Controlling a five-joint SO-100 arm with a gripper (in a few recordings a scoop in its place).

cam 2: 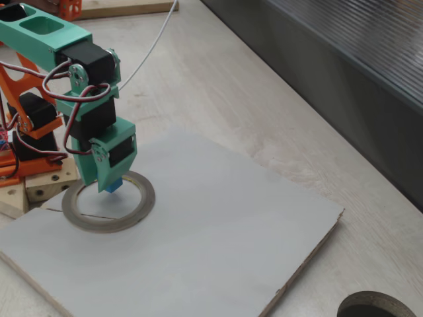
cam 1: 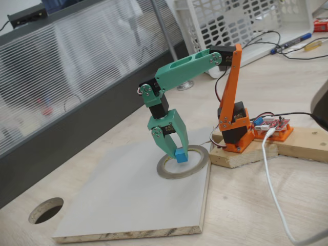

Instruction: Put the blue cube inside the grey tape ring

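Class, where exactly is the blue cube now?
In both fixed views the blue cube sits pinched in the green tool, just above the grey tape ring.

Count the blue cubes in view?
1. The cube is pinched at the tip of the gripper, hanging over the tape ring on the grey board. Nothing suggests another hidden one.

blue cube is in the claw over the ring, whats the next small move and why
Probably lower a touch, then open. The claw grips the blue cube over the grey tape ring, inside its hole in both fixed views, though whether the cube touches the board is unclear.
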